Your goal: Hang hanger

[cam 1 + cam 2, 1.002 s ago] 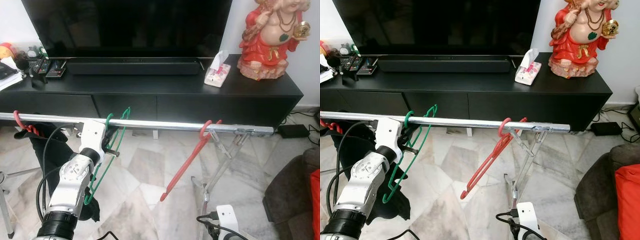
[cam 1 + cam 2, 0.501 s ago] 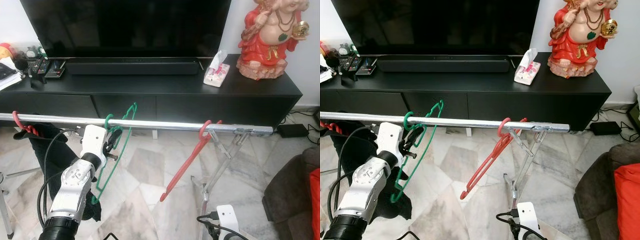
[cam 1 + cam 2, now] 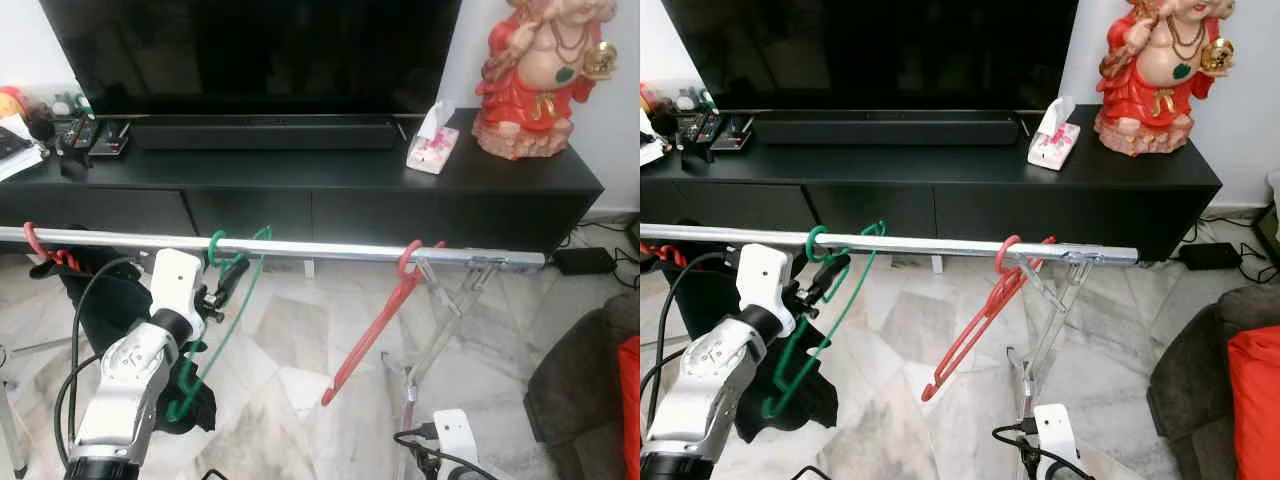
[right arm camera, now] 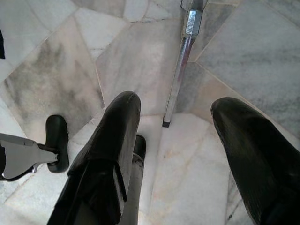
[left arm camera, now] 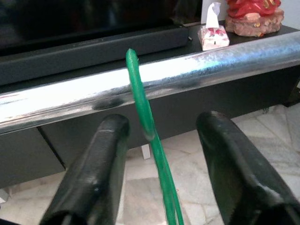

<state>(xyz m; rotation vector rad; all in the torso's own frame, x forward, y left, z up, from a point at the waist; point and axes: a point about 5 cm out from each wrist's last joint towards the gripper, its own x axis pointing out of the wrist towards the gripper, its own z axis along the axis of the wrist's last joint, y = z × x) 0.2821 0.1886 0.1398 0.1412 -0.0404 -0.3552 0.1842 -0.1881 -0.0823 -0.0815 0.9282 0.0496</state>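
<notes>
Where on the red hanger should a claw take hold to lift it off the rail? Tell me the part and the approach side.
Grip the red hanger on its straight arm just below the hook. It hangs tilted from the chrome rail, lower end toward the robot, so that arm is open to a claw coming from the robot's side, below the rail. The rack's legs crowd its right.

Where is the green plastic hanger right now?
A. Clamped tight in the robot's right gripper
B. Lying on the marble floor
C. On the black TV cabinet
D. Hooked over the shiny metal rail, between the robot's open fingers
D: the green plastic hanger hooks over the shiny metal rail, and the left gripper has its fingers spread on either side without touching it.
</notes>
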